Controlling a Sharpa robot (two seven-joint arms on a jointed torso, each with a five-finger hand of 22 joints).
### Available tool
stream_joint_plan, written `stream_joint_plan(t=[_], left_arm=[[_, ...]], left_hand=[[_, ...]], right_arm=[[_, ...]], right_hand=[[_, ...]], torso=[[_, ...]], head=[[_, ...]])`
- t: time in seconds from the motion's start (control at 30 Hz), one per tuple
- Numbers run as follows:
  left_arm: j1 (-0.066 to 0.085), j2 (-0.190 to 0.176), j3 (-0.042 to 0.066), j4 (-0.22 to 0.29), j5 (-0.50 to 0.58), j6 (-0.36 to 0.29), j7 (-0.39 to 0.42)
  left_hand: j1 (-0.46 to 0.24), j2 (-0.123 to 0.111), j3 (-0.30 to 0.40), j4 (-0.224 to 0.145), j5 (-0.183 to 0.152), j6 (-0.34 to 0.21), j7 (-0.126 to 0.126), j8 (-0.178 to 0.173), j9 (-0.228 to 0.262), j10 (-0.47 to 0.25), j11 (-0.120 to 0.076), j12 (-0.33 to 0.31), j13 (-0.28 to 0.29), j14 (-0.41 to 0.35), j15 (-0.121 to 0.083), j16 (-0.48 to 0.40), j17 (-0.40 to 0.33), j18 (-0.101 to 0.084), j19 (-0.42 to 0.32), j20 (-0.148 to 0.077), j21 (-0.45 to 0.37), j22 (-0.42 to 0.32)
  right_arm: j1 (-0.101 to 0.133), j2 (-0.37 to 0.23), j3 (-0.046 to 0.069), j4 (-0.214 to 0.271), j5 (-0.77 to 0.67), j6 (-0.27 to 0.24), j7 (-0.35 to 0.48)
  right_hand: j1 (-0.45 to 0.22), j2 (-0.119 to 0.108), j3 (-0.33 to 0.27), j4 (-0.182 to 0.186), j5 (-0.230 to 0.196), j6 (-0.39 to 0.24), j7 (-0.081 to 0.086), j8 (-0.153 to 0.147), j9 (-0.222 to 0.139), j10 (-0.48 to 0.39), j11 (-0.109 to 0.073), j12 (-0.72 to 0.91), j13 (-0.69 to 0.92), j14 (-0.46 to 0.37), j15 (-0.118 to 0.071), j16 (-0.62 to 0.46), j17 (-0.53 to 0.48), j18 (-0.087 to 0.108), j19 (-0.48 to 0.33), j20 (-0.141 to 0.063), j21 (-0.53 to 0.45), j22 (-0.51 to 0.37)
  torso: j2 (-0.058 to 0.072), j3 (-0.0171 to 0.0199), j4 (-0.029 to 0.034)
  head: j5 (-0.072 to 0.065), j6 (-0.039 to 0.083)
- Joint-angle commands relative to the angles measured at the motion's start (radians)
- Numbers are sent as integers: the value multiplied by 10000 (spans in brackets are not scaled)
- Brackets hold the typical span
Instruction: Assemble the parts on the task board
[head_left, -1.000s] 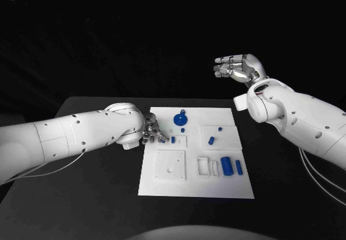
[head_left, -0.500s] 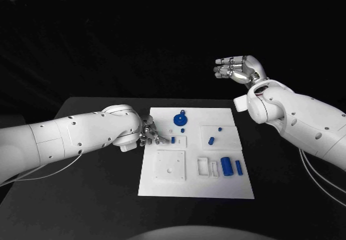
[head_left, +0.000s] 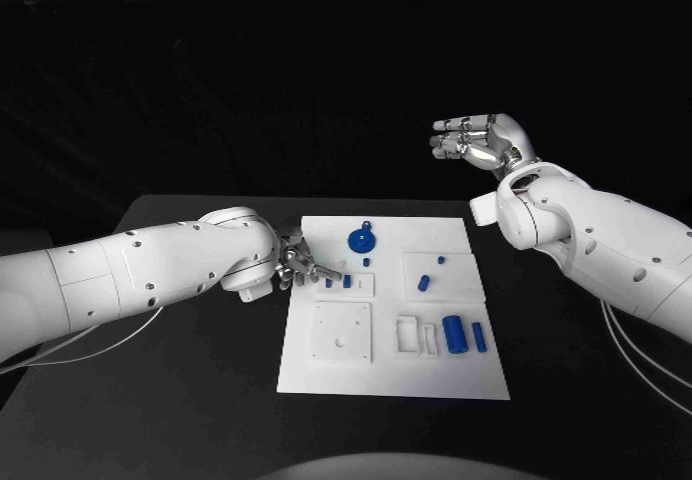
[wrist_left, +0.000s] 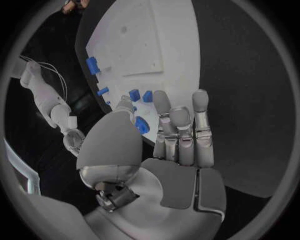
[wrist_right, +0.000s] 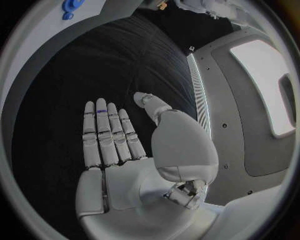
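Left hand down at the left edge of the white board, roughly level with the upper recessed square. Fingers bent side by side over the board edge in the left wrist view, thumb off to one side, nothing between them. Small blue pegs just beside the fingertips, sitting in that upper square; can't tell if any finger actually touches one.

Right hand up in the air beyond the far right corner of the tabletop, well apart from the board. Flat and spread in the right wrist view, holding nothing.

On the board: blue round knob near the far edge, a short blue piece in the right-hand recess with a tiny one just beyond it. Blue cylinder and a slimmer blue bar lying side by side toward the right edge, next to two white blocks. Plain white square plate nearer the front left.
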Motion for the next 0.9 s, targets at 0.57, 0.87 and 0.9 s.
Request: stream_joint_plan(t=[0.57, 0.87, 0.9], left_arm=[[84, 30, 636, 164, 371, -2374, 3999], [84, 710, 492, -585, -1418, -2802, 5747], [83, 766, 458, -646, -1609, -2799, 5803]], left_hand=[[3250, 2064, 501, -2764, 589, -921, 891, -853, -4483, -2021, 747, -3216, -1395, -1646, 664, -1328, -1519, -349, -650, 301, -2166, -757], [3810, 2047, 1614, -4337, 618, 223, 1044, -2314, -6018, -2434, 1384, -6216, -2331, -1738, 1045, -1511, -2322, 262, -809, 707, -2234, 150], [3784, 2030, 1677, -4385, 618, 196, 1043, -2317, -6019, -2494, 1411, -6235, -2340, -1730, 1047, -1507, -2357, 281, -806, 718, -2216, 204]], right_arm=[[-13, -4, 2, -36, -18, 29, 69], [-13, 71, 2, -124, -17, 102, 121], [-12, 77, 2, -127, -16, 107, 123]], right_hand=[[46, 111, -91, -11, 66, -116, 2, -62, -12, -59, 6, -54, -12, -88, -6, -41, -11, -15, -62, 7, 2, -10], [37, 115, -72, -14, 89, -122, 1, -62, -12, -65, 8, -54, -12, -97, -6, -42, -12, -15, -66, 8, 2, -10], [37, 115, -72, -14, 89, -122, 1, -62, -12, -65, 8, -54, -12, -97, -6, -42, -12, -15, -66, 8, 2, -10]], torso=[[17, -6, -7], [11, 4, 2], [15, 2, 0]], head=[[-94, 146], [-145, 180], [-146, 189]])
